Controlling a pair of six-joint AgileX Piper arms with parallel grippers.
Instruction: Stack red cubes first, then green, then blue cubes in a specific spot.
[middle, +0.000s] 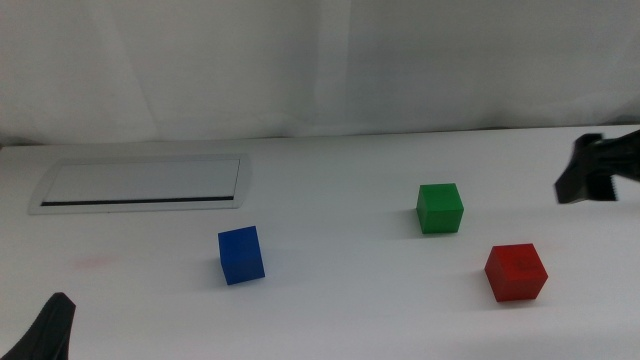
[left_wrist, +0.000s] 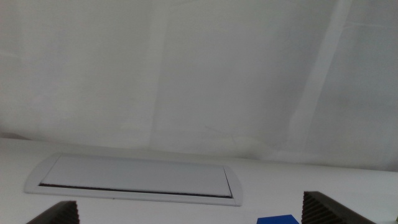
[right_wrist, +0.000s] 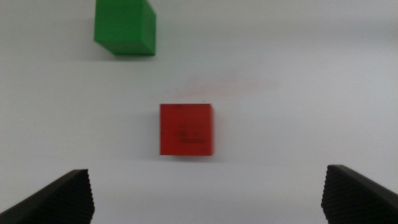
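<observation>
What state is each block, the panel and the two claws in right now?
Red block: flat on the table, alone, nothing stacked on it.
Green block: flat on the table, apart from the others.
Blue block: on the table, by itself.
Grey-framed panel: lying flush, closed.
Right claw: open, above the red block.
Left claw: open, waiting near the blue block.

1. A white tabletop (middle: 330, 300) fills the lower part of the middle view.
2. A grey-framed rectangular panel (middle: 142, 182) lies flat in the table's far left part.
3. A faint pink smudge (middle: 92, 263) marks the surface nearer than the panel.
4. A white creased backdrop (middle: 320, 65) hangs behind the table.
</observation>
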